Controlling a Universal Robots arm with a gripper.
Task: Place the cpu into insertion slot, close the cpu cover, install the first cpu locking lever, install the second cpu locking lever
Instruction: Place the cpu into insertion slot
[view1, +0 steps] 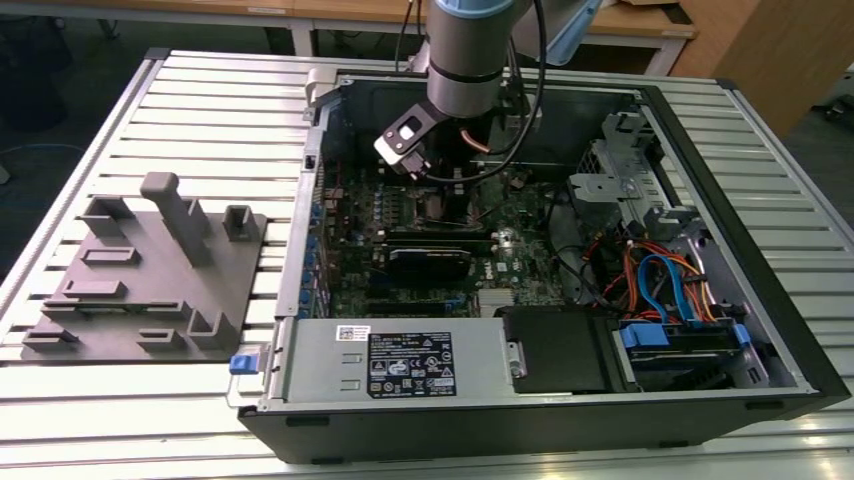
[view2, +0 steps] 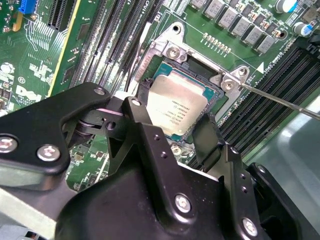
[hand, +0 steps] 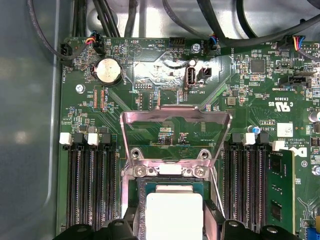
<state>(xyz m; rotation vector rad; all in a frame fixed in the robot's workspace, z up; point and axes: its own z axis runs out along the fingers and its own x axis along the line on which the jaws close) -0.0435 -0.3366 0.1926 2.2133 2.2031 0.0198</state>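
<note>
The cpu (view2: 177, 107), a pale silvery square chip, lies in the insertion slot (view2: 200, 57) on the green board, also seen as cpu (hand: 174, 215) in the first wrist view. My gripper (view2: 175, 127) stands over it with a black finger beside each of two opposite edges, open. The cpu cover (hand: 175, 117), a silvery frame with a window, is swung back open beyond the slot. A thin metal locking lever (view2: 280, 100) sticks out from the slot's corner. In the exterior view my gripper (view1: 447, 195) reaches down into the open computer case.
Long black memory slots (hand: 90, 185) flank the socket on both sides. Black cables (hand: 225, 30) run along the case wall. A black card (view1: 427, 262), drive bays with blue and orange cables (view1: 667, 290) and a grey fixture block (view1: 147, 270) outside the case also show.
</note>
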